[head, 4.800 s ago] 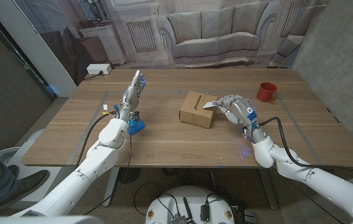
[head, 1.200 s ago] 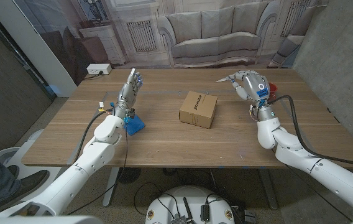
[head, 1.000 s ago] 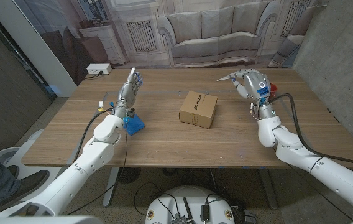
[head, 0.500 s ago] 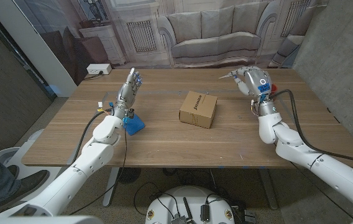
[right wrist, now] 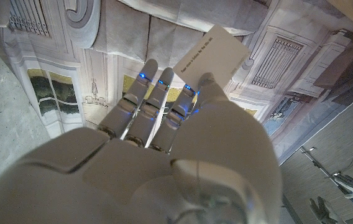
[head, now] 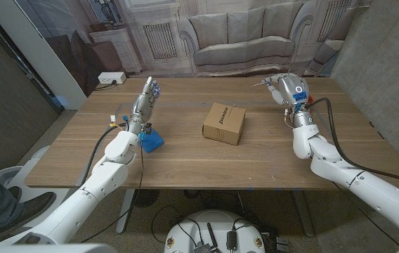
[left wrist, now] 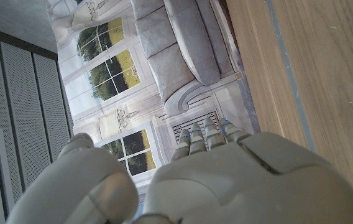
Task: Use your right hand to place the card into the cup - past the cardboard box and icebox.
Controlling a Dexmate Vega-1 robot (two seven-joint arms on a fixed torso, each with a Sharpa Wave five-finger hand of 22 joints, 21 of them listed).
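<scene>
Right robot hand (head: 286, 88) pinches the card (right wrist: 215, 55) above the table's (head: 185, 158) far right corner

From the head camera I look down over the wooden table (head: 185, 158), its far edge at twelve o'clock. Each wrist camera sits close behind its own hand, and all views share the printed backdrop (head: 220, 35).

My right hand (head: 289, 92) is raised over the far right part of the table (head: 185, 158), with the card (head: 263, 82) sticking out from its fingers toward my left. The cup must sit just behind and under that hand, though I can hardly make it out. The cardboard box (head: 224, 123) lies to the left of my right hand and nearer me, about mid-table. My left hand (head: 147, 99) stands well apart on the far left, with the icebox (head: 151, 141) just before its wrist.
</scene>
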